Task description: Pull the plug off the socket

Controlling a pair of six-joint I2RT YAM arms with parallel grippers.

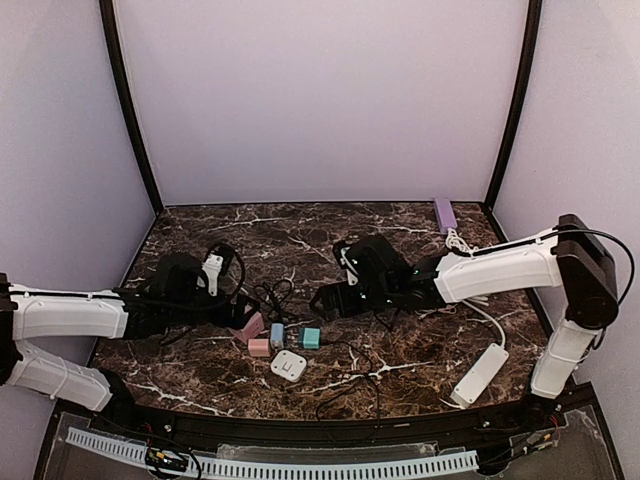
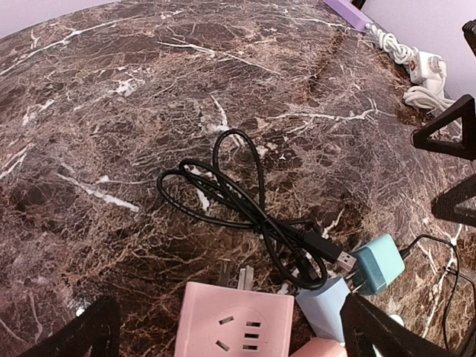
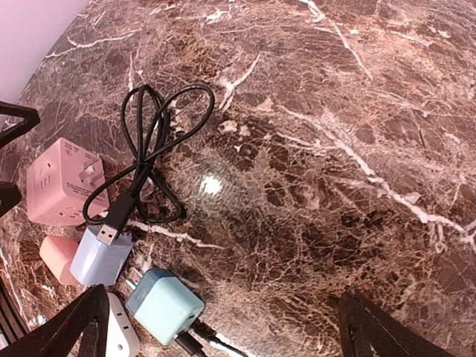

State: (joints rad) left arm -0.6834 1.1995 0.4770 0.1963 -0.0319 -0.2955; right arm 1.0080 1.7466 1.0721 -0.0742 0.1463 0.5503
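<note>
Left tool (image 2: 232, 329) spread; socket (image 3: 56, 186) prongs (image 2: 238, 279) point away

Overhead rear camera; both close wrist cameras share the socket (image 2: 234, 326).

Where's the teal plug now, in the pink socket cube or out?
Out. The teal plug lies on the table, apart from the socket, with its prongs bare.
</note>
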